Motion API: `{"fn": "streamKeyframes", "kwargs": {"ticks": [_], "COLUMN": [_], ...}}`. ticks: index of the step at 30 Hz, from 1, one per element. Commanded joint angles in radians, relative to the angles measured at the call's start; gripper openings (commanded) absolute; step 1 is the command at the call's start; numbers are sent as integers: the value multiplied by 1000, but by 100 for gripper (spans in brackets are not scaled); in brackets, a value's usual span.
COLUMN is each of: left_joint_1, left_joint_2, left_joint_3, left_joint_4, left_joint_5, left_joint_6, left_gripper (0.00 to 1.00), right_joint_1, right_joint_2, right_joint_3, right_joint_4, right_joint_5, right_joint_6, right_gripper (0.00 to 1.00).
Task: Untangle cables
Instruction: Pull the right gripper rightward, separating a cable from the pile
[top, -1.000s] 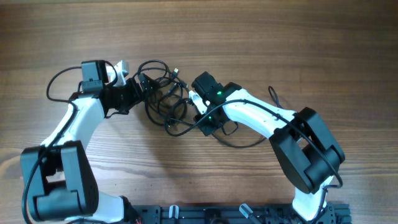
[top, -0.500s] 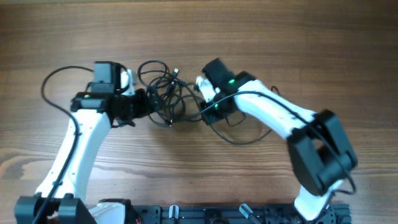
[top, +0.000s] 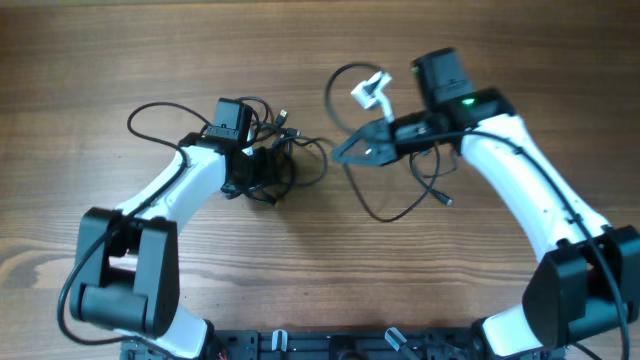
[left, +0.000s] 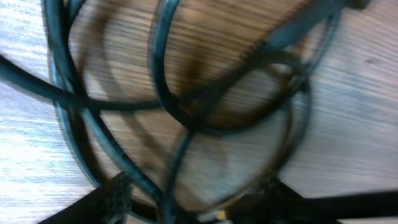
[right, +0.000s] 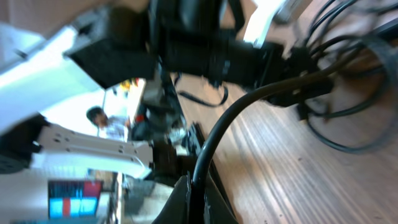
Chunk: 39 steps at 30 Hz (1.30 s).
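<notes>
Left jaws: moved in over the knot since a second ago; blurred loops lie between them, and I cannot tell if they grip.
Cables (top: 285, 160): thin black cords in loose overlapping loops on the tabletop (top: 300, 270), under the left jaws.
Right jaws: closed on one cord (top: 385, 212), now lifted up off the bunch.
Meaning: that cord looks nearly freed, but the knot remains.
</notes>
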Motion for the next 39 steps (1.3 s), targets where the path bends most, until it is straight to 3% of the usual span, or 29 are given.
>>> {"fn": "streamKeyframes", "kwargs": {"ticks": [1, 5, 10, 13, 18, 20, 24, 32, 33, 35, 37, 38, 39], "left_joint_1": [9, 103, 233, 283, 294, 293, 293, 293, 293, 293, 293, 293, 293], "left_joint_2": [32, 32, 32, 32, 34, 34, 34, 34, 34, 34, 34, 34, 34], "left_joint_3": [-9, -9, -9, -9, -9, -9, -9, -9, -9, -9, -9, -9, -9], "left_joint_4": [-5, -26, -35, -35, -34, -32, -30, -24, -23, -23, -23, -21, -19], "left_joint_5": [-176, -210, -203, -193, -194, -193, -189, -148, -148, -148, -140, -126, -126], "left_joint_6": [-4, -3, -3, -6, -30, -30, -30, -30, -30, -30, -30, -30, -30], "left_gripper": [54, 56, 58, 58, 61, 61, 61, 63, 63, 65, 68, 70, 73], "right_joint_1": [-185, -402, -671, -828, -1012, -1024, -976, -673, -643, -565, -506, -469, -450], "right_joint_2": [-27, -27, -27, -26, -26, -26, -24, -21, -21, -20, -18, -17, -16], "right_joint_3": [19, 19, 19, 19, 13, -5, -11, -11, -11, -11, -11, -11, -11], "right_joint_4": [5, 14, 34, 40, 39, 41, 37, -2, -3, -7, -19, -26, -29], "right_joint_5": [-165, -304, -296, -137, 378, 521, 527, 741, 774, 867, 875, 891, 916], "right_joint_6": [-28, -28, -28, 5, 158, 223, 222, 162, 162, 164, 162, 161, 161], "right_gripper": [4, 4, 4, 4, 4, 4, 4, 6, 8, 22, 43, 61, 73]}}
